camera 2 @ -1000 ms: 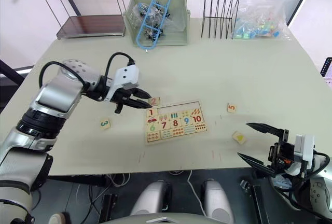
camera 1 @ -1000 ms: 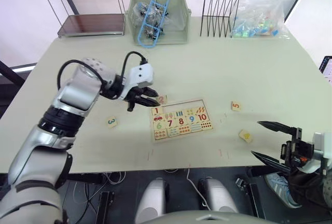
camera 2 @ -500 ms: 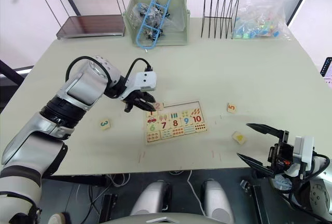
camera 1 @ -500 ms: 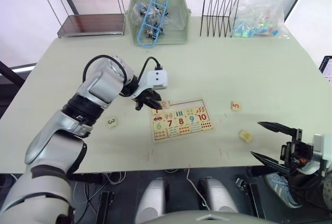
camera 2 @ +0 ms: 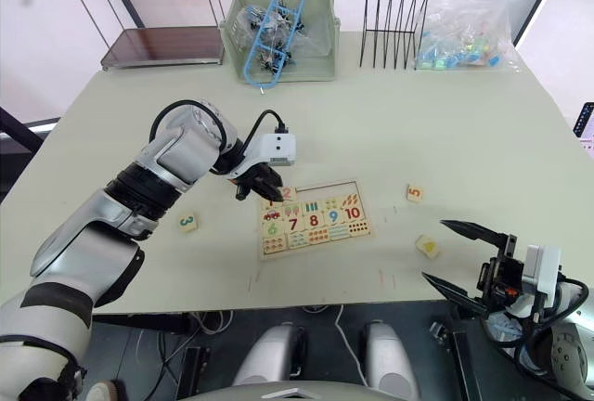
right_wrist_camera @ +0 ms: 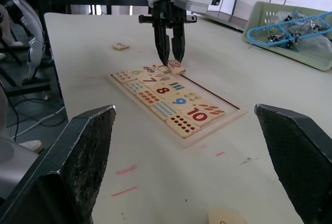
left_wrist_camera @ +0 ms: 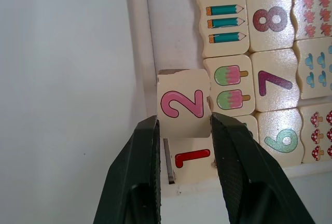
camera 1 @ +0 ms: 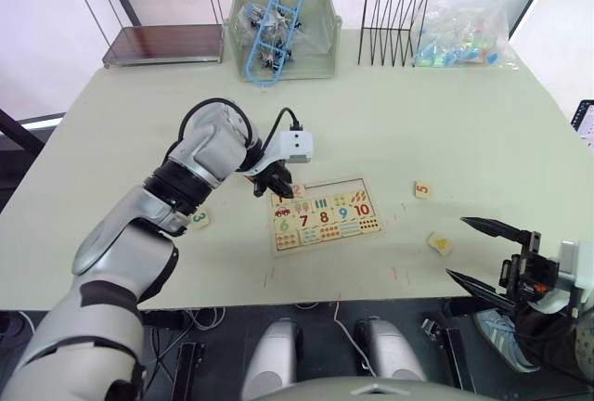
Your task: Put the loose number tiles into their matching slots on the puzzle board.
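The left gripper points down at a slant over the far-left corner of the puzzle board, its two black fingers a tile's width apart w/ the "2" tile between their tips. They squeeze it. The tile sits tilted, one edge on the board's rim, overlapping the seated "1" tile — likely bc it's being nudged toward the bare slot above the two popsicles, not yet dropped in. The right gripper hangs off the table's near-right edge, wide open & empty, probably waiting its turn. Other loose tiles lie flat on the pale green-grey table: "3" left of the board, "5" & a yellow-digit tile to its right. At the far edge — a wire shelf, a green bin, a black rack, a bag of plastic bits.
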